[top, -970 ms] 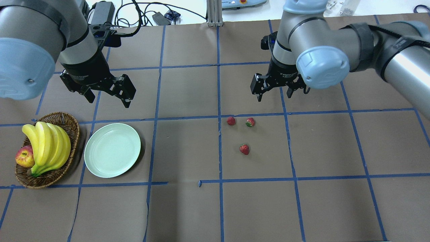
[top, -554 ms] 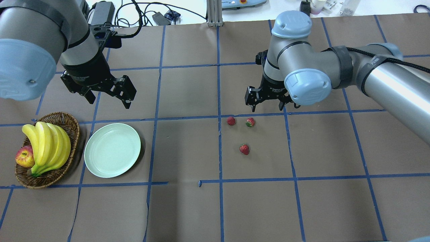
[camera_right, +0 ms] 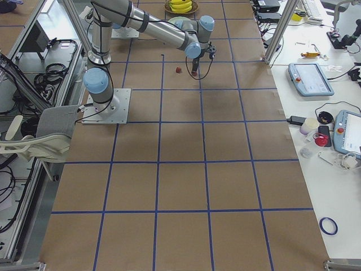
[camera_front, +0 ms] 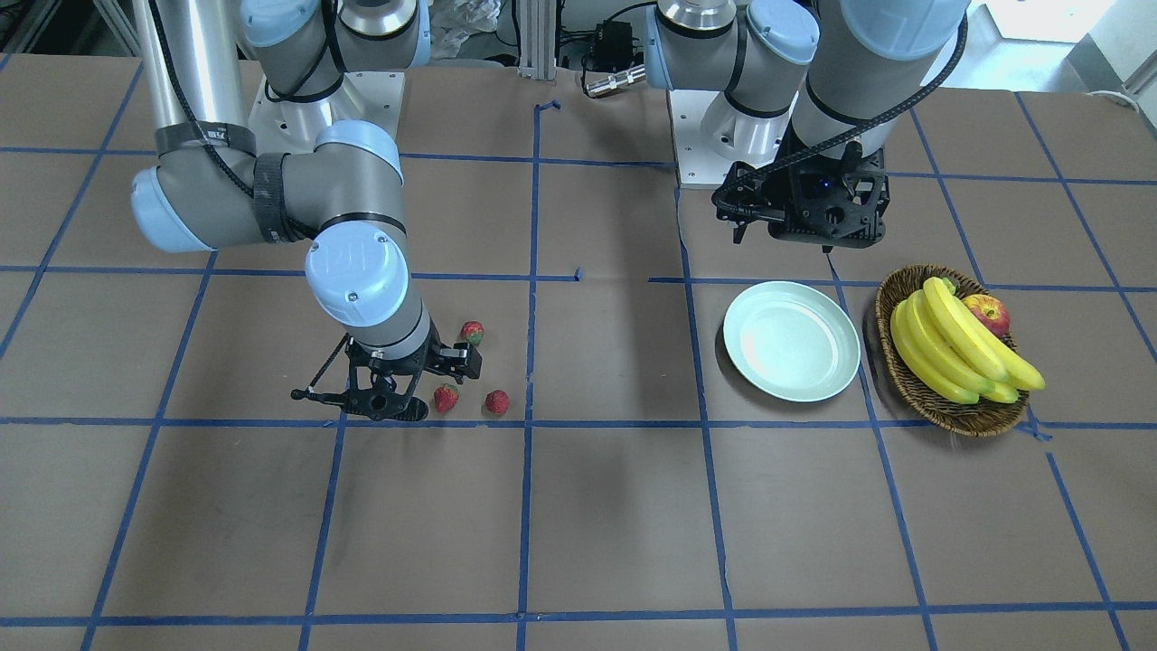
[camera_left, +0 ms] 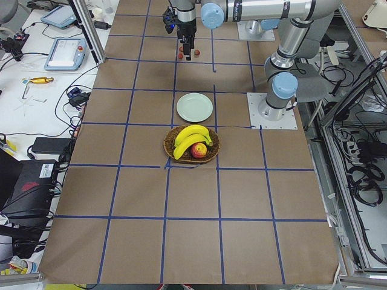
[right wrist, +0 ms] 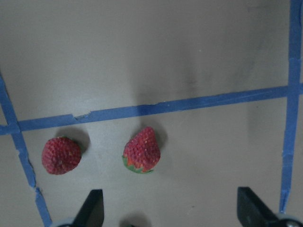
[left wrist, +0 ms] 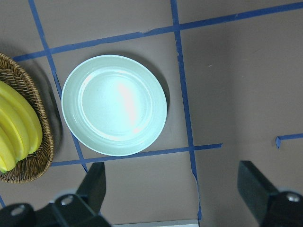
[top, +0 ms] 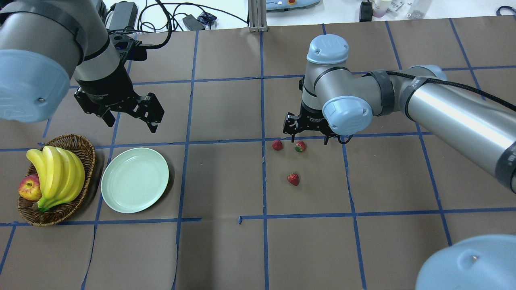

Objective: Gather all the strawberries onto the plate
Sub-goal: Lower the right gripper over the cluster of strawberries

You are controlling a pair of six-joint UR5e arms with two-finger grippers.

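Right now, nearest the robot's edge at the table's (top: pixel 225 257) left end: wicker basket (top: pixel 91 163) w/ bananas (top: pixel 60 173) + apple (top: pixel 29 188), and just beside it the mint plate (top: pixel 135 180), no berries in it yet. Level w/ the plate but well apart, past the table's middle: lone strawberry (top: pixel 293 179). Further out, a pair lying close together: green-capped strawberry (top: pixel 300 146) and plain red strawberry (top: pixel 277 145), both just short of a blue tape line (top: pixel 225 141). Right gripper (top: pixel 306 136) hangs low over the capped one, fingers spread wide, nothing held; wrist cam shows that berry btwn them, slightly off-centre. Left gripper (top: pixel 131 121) hovers on the plate's far side, also spread wide, empty. Approach step, I'd say; 0 of 3 collected.

Risks, imo: the finger (right wrist: pixel 93 208) on the pair's side looks set to land in the narrow gap btwn berries, could clip the red one and send it rolling. Off-centre closing may squirt the tapered berry out. Too hard a squeeze → bruising. Long carry to the plate → drop if grip is shallow.
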